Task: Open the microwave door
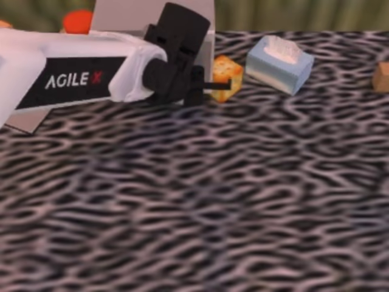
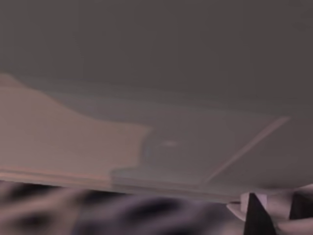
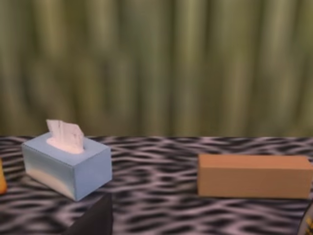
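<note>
Microwave (image 1: pixel 152 15): light grey box at far edge of counter (image 1: pixel 200 201), left of centre in top view, largely hidden under left arm; only a strip of its top and right side visible.

Microwave door (image 2: pixel 195 142): greyish translucent panel filling left wrist view at very close range, lower edge just above the counter surface; whether shut or ajar, cannot tell.

Left gripper (image 1: pixel 197 91): black, at the end of the white AgileX arm, placed against the microwave's front near its right end; jaws pointing forward toward the microwave, state cannot tell. Two dark finger tips (image 2: pixel 255 215) seen at lower edge of left wrist view, close to the door.

Right gripper: not seen in top view; a dark part at lower edge of right wrist view only, jaws' state cannot tell.

Orange-yellow block (image 1: pixel 226 74): just right of left gripper, near the microwave's right side.

Pale blue tissue box (image 1: pixel 279 64): right of the block, white tissue standing out of its top.

Tan cardboard box (image 3: pixel 254 175): on counter, apart from tissue box, toward the right edge.

Orange round object (image 1: pixel 78 21): far left, behind the arm.

Backdrop: green curtain (image 3: pixel 161 63)
</note>
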{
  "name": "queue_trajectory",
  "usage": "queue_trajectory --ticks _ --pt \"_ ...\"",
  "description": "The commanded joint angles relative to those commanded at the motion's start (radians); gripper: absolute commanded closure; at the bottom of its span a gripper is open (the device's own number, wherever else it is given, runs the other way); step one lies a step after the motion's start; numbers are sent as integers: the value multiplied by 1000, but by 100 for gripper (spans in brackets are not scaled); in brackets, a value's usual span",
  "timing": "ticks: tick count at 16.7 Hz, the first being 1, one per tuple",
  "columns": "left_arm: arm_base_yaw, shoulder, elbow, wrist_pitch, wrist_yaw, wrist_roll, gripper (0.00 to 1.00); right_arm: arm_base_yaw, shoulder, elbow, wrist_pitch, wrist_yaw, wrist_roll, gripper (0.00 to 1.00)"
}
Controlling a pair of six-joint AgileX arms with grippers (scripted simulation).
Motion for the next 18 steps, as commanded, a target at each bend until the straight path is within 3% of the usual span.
queue_trajectory --ticks 5,18 --pt "13 -31 -46 28 26 41 100 0 0 0 0 0 0 0" --pt "14 -31 -47 29 27 42 100 0 0 0 0 0 0 0"
